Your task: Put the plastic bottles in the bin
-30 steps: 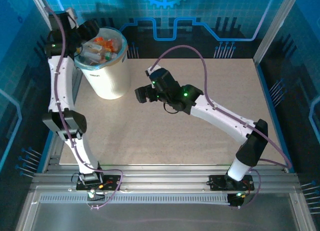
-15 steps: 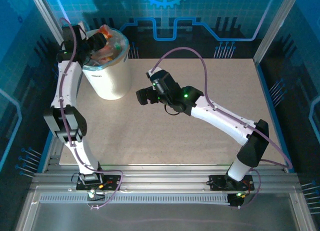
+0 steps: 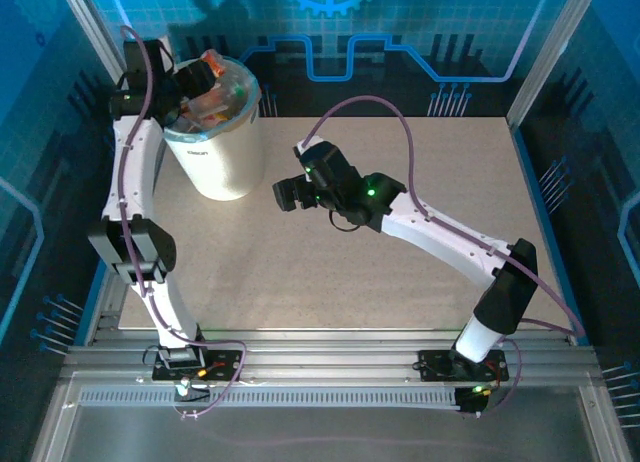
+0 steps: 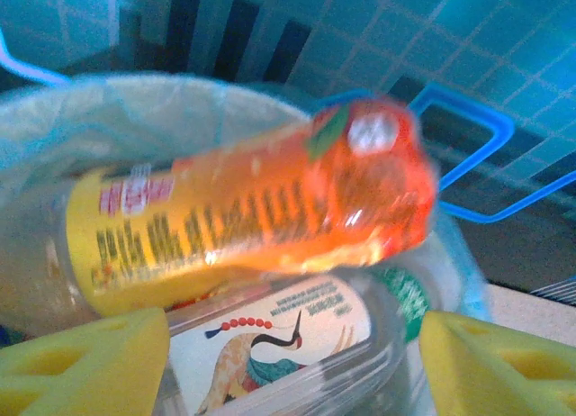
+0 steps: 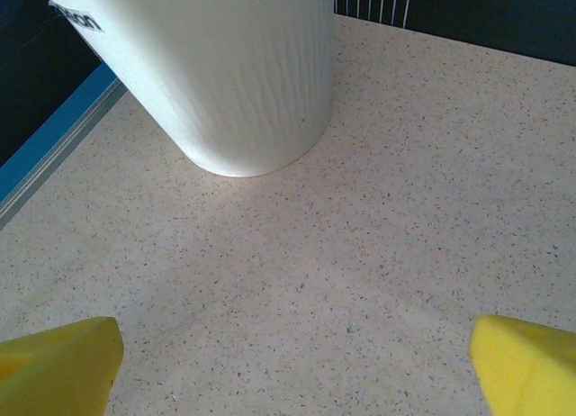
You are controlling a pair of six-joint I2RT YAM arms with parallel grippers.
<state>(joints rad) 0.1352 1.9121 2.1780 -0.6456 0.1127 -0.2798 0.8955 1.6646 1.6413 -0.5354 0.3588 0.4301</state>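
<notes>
Since a second ago the left arm point(image 3: 130, 182) has come down a little. The left tool point(image 3: 192, 79) is over the bin point(image 3: 215, 162). Its pads stand apart around a clear crane-labelled bottle point(image 4: 288, 330); gripped or not, cannot tell. An orange bottle point(image 4: 261, 218) lies across the bin's heap. The right tool point(image 5: 292, 362) is unmoved, gaping and empty above the table point(image 5: 405, 209) near the bin's base.

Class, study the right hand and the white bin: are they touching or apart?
Apart. In the right wrist view, bare table lies between the right hand and the bin; the top view shows the gap too.
</notes>
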